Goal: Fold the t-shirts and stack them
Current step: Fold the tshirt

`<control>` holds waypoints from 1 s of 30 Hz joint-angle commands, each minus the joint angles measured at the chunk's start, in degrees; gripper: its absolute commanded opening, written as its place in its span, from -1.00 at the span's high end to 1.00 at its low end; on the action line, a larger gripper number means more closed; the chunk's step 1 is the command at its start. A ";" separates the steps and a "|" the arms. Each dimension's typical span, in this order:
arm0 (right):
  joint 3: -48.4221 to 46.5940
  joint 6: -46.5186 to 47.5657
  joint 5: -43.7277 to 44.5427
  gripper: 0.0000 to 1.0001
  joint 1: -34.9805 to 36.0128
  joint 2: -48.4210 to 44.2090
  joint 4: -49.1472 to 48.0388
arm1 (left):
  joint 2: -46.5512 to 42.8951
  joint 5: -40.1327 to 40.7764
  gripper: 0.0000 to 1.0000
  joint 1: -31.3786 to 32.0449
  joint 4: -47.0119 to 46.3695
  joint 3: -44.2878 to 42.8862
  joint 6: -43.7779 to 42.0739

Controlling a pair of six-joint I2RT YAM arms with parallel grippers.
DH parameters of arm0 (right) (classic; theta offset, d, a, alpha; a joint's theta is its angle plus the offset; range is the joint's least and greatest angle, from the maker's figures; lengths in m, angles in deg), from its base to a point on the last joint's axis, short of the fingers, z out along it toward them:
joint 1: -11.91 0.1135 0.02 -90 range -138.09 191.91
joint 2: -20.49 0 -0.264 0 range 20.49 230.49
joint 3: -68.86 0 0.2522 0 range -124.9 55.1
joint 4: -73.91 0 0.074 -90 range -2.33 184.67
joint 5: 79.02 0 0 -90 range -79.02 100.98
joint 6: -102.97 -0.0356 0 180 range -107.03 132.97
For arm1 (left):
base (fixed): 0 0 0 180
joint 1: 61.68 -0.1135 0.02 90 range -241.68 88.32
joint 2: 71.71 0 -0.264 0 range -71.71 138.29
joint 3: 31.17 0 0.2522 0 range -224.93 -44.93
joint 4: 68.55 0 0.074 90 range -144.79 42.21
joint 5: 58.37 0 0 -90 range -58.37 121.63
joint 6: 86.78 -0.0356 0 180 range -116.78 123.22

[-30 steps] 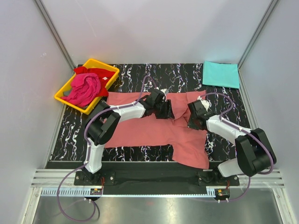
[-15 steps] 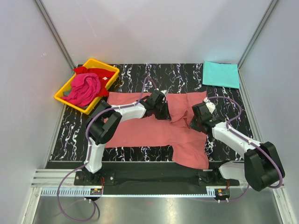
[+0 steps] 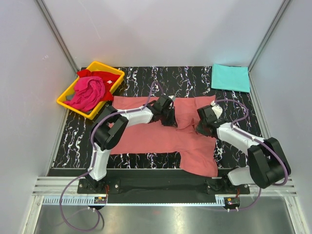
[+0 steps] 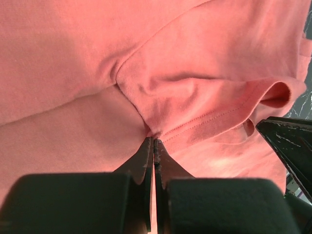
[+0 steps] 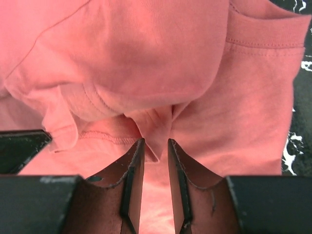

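The left tool (image 4: 152, 140) has closed, pinching a fold of the salmon-pink t-shirt (image 3: 156, 139), which lies spread on the tabletop (image 3: 141, 78). The right tool (image 5: 153, 142) has parted narrowly, cloth loose between its jaws. The hold likely passes leftward.

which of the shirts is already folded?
The turquoise t-shirt, a flat neat rectangle at the far right corner. The salmon-pink t-shirt lies spread out, unfolded; the magenta t-shirt and red t-shirt are bunched in the yellow tray.
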 commanded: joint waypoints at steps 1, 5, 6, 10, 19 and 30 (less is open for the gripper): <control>-2.68 -2.11 4.02 0.35 0.21 1.56 -3.18 | 0.88 0.61 1.00 -0.16 -0.58 -2.49 -0.48; -3.21 -2.02 6.92 0.35 0.12 4.03 -3.97 | 1.23 0.35 1.00 -0.16 -0.05 -2.93 -0.75; -3.13 -1.85 7.63 0.32 0.20 4.38 -4.49 | 1.23 0.44 1.00 -0.16 -0.05 -2.93 -0.83; -3.13 -1.76 8.86 0.24 0.20 6.13 -5.90 | 1.32 0.88 0.94 -0.07 0.65 -3.28 -1.27; -3.83 -0.70 10.71 0.29 0.20 4.21 -5.38 | 1.41 1.67 0.80 -0.16 2.15 -4.33 -2.33; -4.97 -1.14 10.71 0.28 0.20 6.93 -7.57 | 2.02 1.49 0.99 -0.16 2.15 -4.60 -2.15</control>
